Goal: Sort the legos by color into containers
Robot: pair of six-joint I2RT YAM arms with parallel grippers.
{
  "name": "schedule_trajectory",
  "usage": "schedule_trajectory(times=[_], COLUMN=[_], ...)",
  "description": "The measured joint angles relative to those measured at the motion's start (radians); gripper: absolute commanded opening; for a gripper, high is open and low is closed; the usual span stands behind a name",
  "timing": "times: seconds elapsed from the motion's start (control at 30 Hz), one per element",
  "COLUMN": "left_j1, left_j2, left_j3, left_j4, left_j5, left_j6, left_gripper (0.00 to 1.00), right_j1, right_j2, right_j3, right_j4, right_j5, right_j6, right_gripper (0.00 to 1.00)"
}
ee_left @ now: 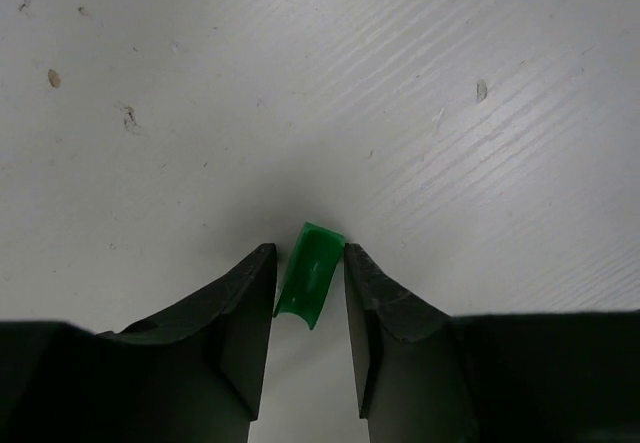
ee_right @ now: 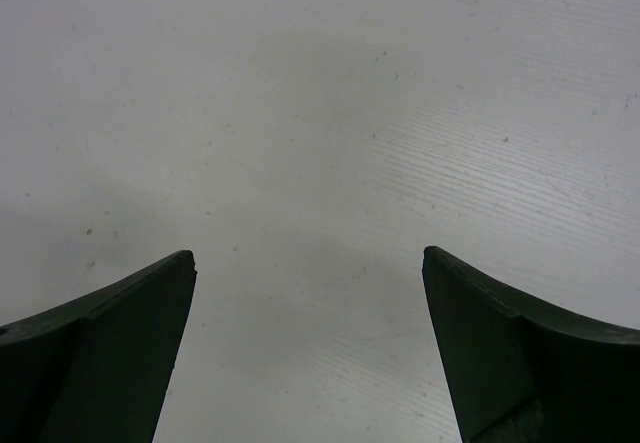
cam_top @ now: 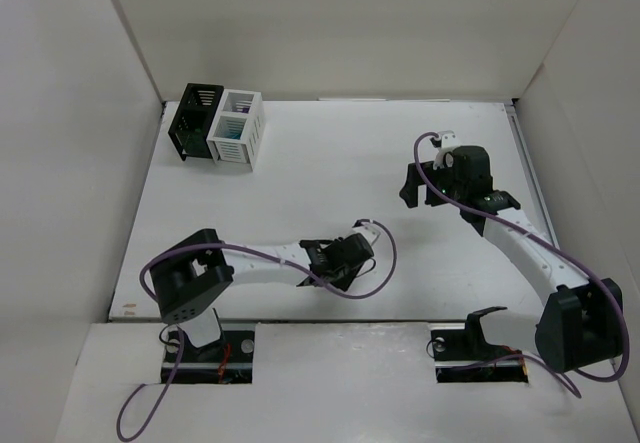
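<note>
A: Status?
B: Looks nearly done. White bin (cam_top: 238,128) shows teal inside, with the black bin (cam_top: 197,121) touching it. Only one loose piece spotted: a green brick (ee_left: 312,285), front-middle of the table (cam_top: 330,163).
A: Grippers?
B: Left gripper (ee_left: 310,263) is pinching that brick. Right gripper (ee_right: 307,253) is spread wide and holds nothing.

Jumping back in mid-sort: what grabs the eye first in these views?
A bright green lego sits pinched in the left gripper, near the front middle of the table. The black bin and white bin stand side by side in the far left corner. The right gripper hangs open over bare table.
</note>
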Motion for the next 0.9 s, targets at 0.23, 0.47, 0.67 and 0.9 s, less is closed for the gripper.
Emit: schedule_trajectory(times=[0.23,0.47,0.67,0.9], left_j1=[-0.013,-0.018,0.051,0.467], left_j2=[-0.003,-0.011,-0.010,-0.058], left_j3=[0.003,0.042,0.199,0.291], left_j4=[-0.014,-0.120,-0.176,-0.065], left_j5=[0.003,-0.027,-0.116,-0.116], left_j6=[-0.008,-0.024,-0.038,0.002], left_gripper=[0.14,0.09,0.07,0.07], right_j1=[0.000,0.000,-0.007,-0.027], right_j2=[0.000,0.000,0.000,0.043], right_j3=[0.000,0.000,0.000,0.036], right_j4=[0.000,-0.002,-0.004,-0.003], right_j5=[-0.001,0.006,0.022,0.034], right_j6=[0.000,0.000,0.000,0.000], right_gripper=[1.00,1.00,1.00,1.00])
